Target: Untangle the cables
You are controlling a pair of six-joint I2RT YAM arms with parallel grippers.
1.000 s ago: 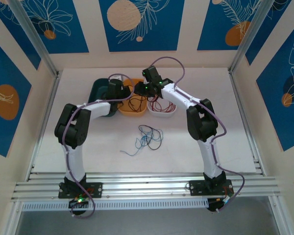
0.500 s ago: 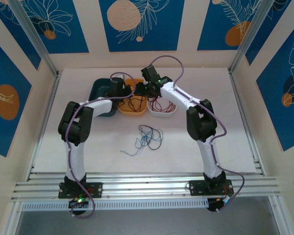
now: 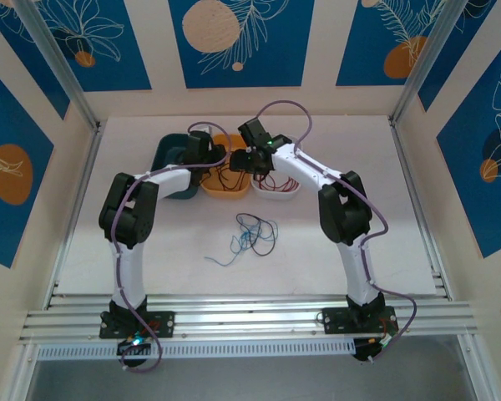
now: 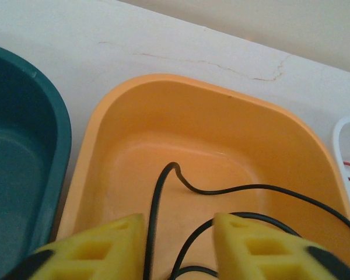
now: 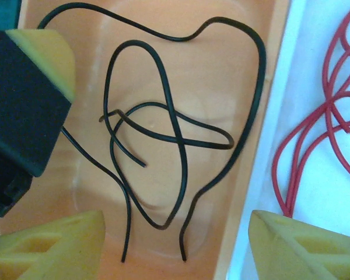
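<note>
Left end effector (image 4: 178,233) open astride thin black cable (image 4: 221,189), loose in smooth rounded orange tray (image 4: 221,125), right end effector (image 5: 176,233) wide open, empty.

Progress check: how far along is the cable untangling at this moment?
Done: black cables lie in the orange bin, red cables in the white bin. In hand: nothing; left gripper and right gripper hover over the orange bin, jaws open. Left: a blue-and-black tangle on the table.

The left gripper (image 4: 178,233) and right gripper (image 5: 178,239) crowd the orange bin (image 4: 221,116); nearer table (image 3: 175,242) open.
</note>
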